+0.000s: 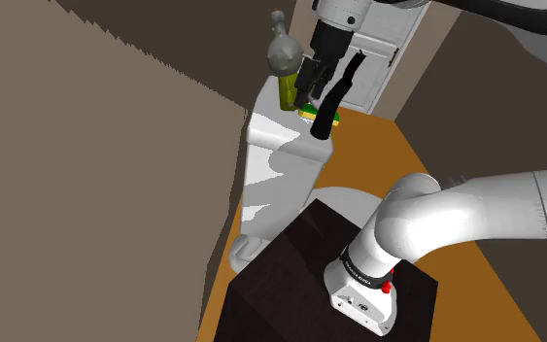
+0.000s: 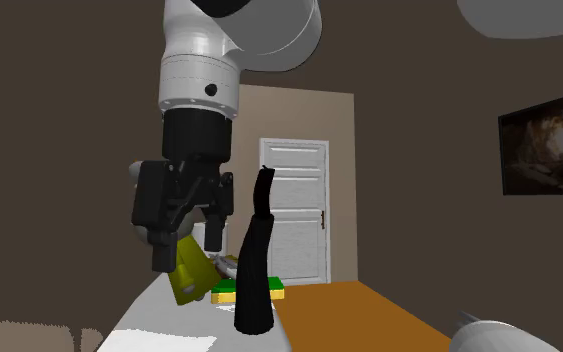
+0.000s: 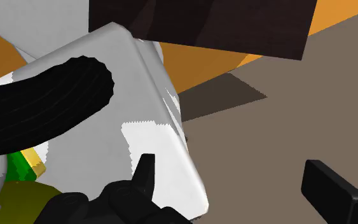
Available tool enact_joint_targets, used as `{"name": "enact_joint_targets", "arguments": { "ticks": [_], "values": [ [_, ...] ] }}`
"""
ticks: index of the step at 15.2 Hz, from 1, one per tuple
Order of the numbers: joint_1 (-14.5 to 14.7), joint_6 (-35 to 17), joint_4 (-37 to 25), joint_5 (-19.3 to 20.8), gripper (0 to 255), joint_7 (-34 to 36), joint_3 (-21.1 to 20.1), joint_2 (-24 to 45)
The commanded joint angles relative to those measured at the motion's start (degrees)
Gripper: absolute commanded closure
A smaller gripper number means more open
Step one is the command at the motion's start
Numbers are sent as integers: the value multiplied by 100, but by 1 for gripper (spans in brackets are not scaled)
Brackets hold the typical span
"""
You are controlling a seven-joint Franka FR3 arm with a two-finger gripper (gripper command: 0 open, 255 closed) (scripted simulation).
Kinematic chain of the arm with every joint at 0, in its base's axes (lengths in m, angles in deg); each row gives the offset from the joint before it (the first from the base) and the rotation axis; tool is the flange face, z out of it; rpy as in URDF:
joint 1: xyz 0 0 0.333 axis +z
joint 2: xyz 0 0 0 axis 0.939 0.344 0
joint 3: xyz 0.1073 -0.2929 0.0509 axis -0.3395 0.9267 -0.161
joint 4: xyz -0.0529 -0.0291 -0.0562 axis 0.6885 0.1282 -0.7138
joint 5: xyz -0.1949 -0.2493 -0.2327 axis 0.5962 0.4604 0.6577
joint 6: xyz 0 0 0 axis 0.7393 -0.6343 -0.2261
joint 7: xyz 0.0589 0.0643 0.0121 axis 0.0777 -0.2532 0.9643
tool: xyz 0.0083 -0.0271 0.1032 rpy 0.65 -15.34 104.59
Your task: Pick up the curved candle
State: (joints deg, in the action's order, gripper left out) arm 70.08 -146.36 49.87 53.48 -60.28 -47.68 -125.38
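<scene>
Behind curved candle (image 2: 252,270), green-yellow block (image 2: 275,290) partly hidden.

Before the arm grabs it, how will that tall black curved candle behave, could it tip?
The tall black curved candle stands upright on a small base on the white top, so a sideways nudge would probably topple it. Its tapering body may slip through the jaws. It looks rigid, perhaps brittle at the thin tip.

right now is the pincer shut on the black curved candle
No: the wrist view shows the pincer open, and the black curved candle lies off to one side, not between its fingers.
</scene>
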Motion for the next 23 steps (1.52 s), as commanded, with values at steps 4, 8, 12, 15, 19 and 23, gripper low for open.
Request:
{"name": "enact_joint_targets", "arguments": {
  "ticks": [4,8,12,15,19,23],
  "values": [
    [-149,318,-449,25,0,-103,311,47],
    [-322,737,-1098,39,0,-233,728,176],
    [-464,1158,-1808,28,0,-362,1158,376],
    [-550,1482,-2385,-2,0,-463,1495,573],
    [-591,1350,-2176,15,0,-498,1577,483],
    [-626,1074,-1727,49,0,-517,1578,309]
  ]
}}
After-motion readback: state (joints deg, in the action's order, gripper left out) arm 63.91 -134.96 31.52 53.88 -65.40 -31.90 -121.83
